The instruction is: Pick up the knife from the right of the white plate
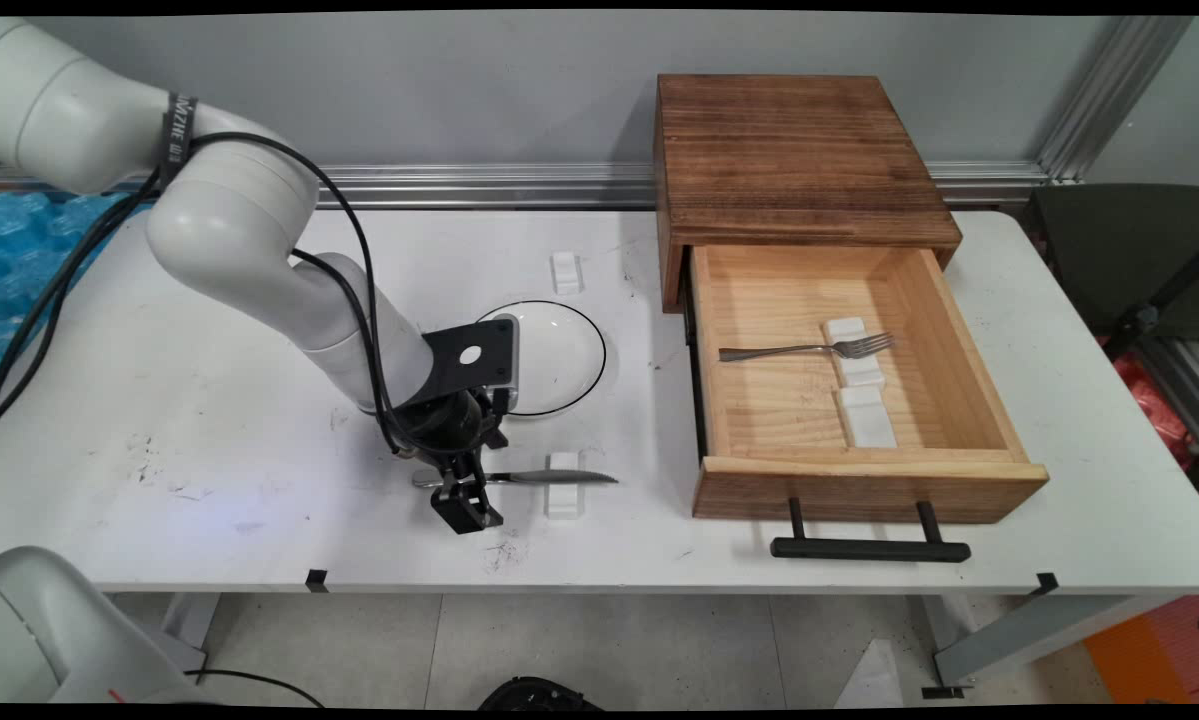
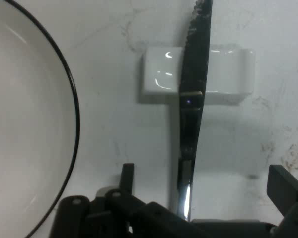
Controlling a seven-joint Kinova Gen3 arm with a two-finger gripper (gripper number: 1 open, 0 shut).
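Claw: the claw (image 1: 467,490) is low over the surface (image 1: 209,440), its fingers apart on either side of the knife's handle; in the hand view one finger (image 2: 127,179) stands left of the handle and the other well to its right, neither touching it.
Knife: the knife (image 1: 519,478) lies flat near the front edge, blade pointing toward the drawer, its middle propped on a small white rest (image 1: 563,484) so the handle sits slightly off the surface. It is slim, silver, with a serrated edge.
Plate: a white plate (image 1: 559,355) with a thin black rim sits just behind the claw.
Drawer: a wooden drawer (image 1: 859,470) stands pulled open to the right, holding a fork (image 1: 809,349) laid across another white rest.
Far rest: a spare rest (image 1: 565,272) lies beyond the plate.
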